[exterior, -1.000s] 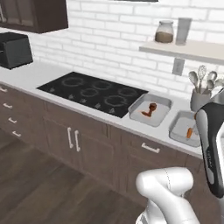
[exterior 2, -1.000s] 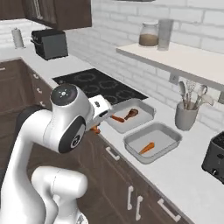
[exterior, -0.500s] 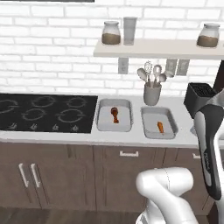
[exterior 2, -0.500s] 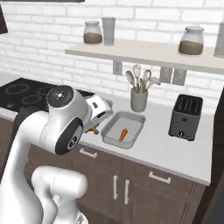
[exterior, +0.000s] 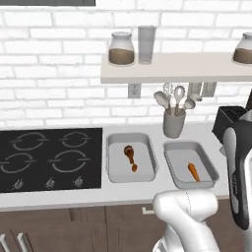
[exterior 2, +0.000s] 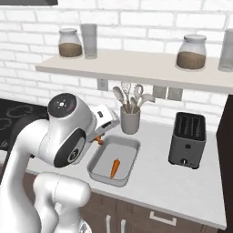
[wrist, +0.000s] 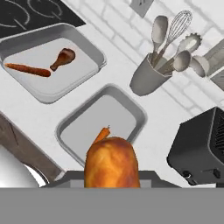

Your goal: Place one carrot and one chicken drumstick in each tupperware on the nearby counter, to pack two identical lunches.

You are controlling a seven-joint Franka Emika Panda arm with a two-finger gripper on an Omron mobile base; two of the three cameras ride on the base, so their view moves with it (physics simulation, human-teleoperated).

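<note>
My gripper [wrist: 111,177] is shut on a reddish-brown chicken drumstick [wrist: 111,162], whose thick end covers the fingertips in the hand view. It hangs over the near rim of the right tupperware [wrist: 131,107], where a carrot [wrist: 101,133] lies partly hidden behind it. The left tupperware [wrist: 94,48] holds a carrot [wrist: 28,70] and a drumstick [wrist: 63,58]. From the left base view, the left tupperware [exterior: 114,172] shows its drumstick [exterior: 129,152] and the right tupperware [exterior: 173,167] its carrot [exterior: 193,171]. In the right base view the gripper [exterior 2: 99,137] is at the far left corner of the carrot tupperware [exterior 2: 98,164].
A grey cup of utensils [exterior: 173,120] stands behind the trays on the counter [exterior: 59,197]. A black toaster [exterior 2: 186,140] is to the right, the black stovetop [exterior: 49,157] to the left. A white shelf [exterior: 172,66] with jars hangs above.
Both base views have shifted as the base moved: the trays now sit straight ahead and larger, with the toaster closer. The gripper stays shut on the drumstick.
</note>
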